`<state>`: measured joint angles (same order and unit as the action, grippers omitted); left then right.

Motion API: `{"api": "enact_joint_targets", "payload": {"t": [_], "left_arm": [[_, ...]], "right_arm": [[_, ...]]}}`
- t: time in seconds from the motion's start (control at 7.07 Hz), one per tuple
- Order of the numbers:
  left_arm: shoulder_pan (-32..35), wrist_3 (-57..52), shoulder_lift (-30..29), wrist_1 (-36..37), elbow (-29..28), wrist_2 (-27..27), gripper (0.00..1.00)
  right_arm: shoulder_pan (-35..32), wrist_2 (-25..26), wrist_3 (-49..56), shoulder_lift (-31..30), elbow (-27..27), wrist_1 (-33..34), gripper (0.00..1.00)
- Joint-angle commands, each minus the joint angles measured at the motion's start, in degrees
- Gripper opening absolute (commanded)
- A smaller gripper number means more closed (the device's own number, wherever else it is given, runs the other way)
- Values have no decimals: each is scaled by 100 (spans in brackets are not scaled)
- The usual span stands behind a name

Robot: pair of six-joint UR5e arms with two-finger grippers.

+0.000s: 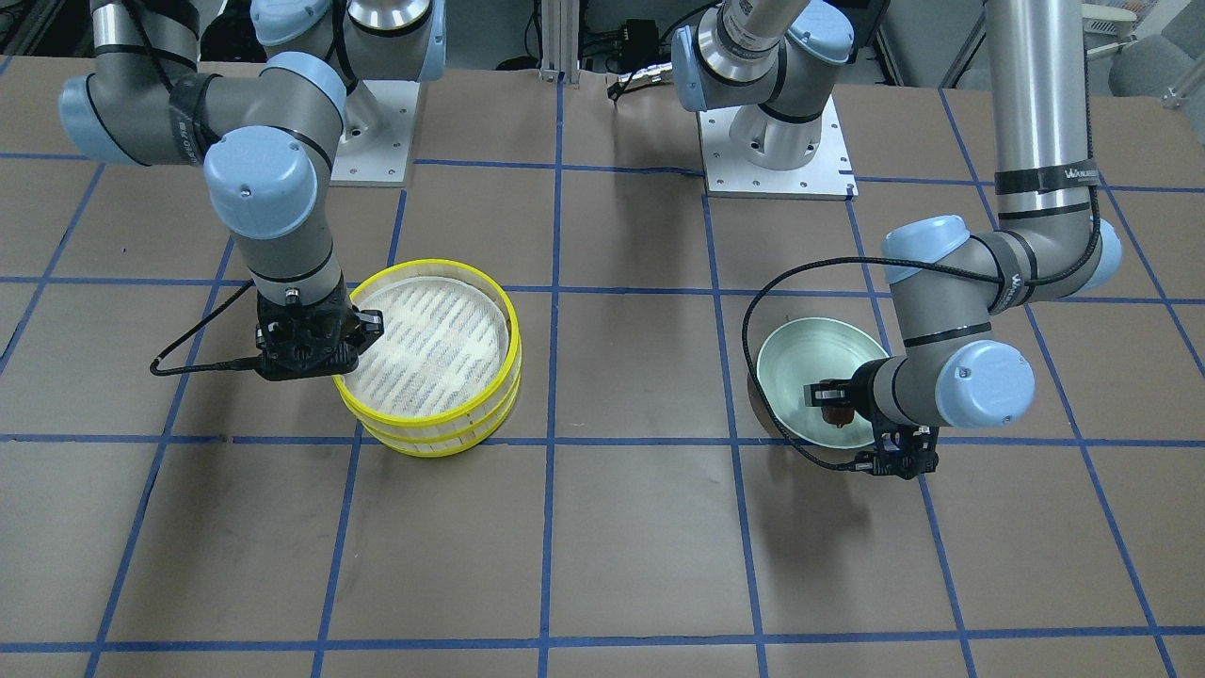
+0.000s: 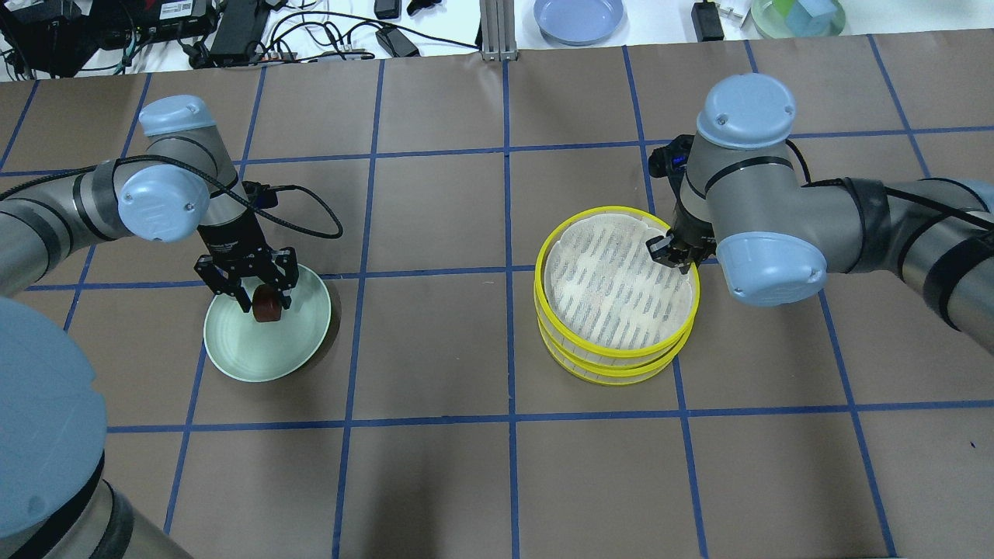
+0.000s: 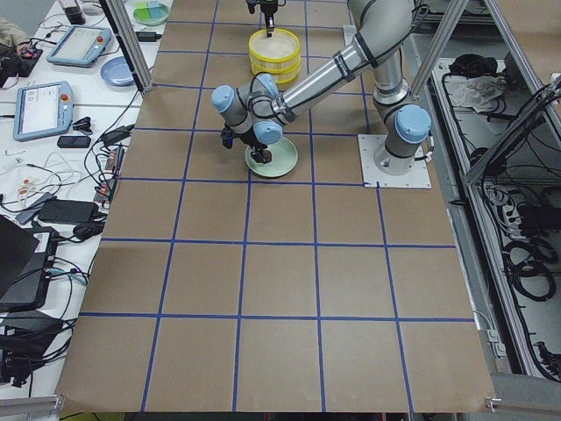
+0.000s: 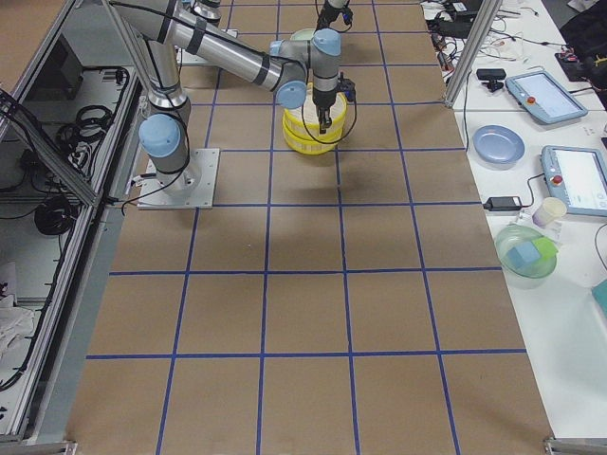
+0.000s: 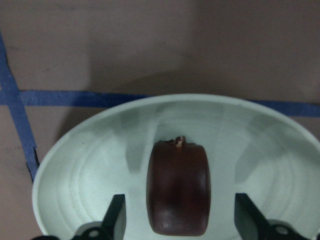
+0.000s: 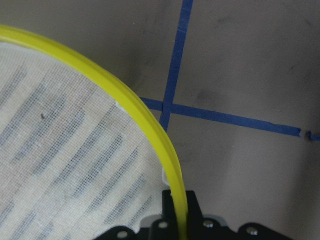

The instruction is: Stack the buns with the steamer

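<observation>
The dark reddish-brown bun point(image 2: 266, 303) lies on the mint-green plate point(image 2: 264, 353) at the table's left. My left gripper point(image 2: 264, 296) is open and straddles the bun; in the left wrist view the fingers point(image 5: 116, 220) stand apart from the bun point(image 5: 177, 187) on both sides. The yellow steamer point(image 2: 613, 287) is a stack of tiers lined with white cloth. My right gripper point(image 2: 674, 252) is shut on the top tier's rim point(image 6: 150, 120) at its far right side. The cream-white bun is out of view.
The two arm bases point(image 1: 772, 160) point(image 1: 377, 132) stand at the robot's side of the table. A blue plate point(image 2: 578, 17), a green bowl point(image 2: 796, 15) and cables lie on the bench beyond the far edge. Brown table with blue grid tape lies between plate and steamer.
</observation>
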<state>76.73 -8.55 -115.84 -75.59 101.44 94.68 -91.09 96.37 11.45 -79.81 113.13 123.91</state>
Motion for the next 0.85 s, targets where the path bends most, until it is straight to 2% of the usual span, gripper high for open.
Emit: {"api": "enact_joint_targets", "payload": {"t": [0.0, 0.42, 0.71], "left_arm": [[0, 19, 87, 9, -98, -11, 0], [131, 246, 621, -517, -659, -124, 0], [184, 563, 1114, -1026, -950, -756, 0]], "right_arm": [[56, 128, 322, 0, -19, 11, 0], [74, 67, 244, 9, -19, -7, 0], [-39, 23, -158, 44, -19, -33, 0]]}}
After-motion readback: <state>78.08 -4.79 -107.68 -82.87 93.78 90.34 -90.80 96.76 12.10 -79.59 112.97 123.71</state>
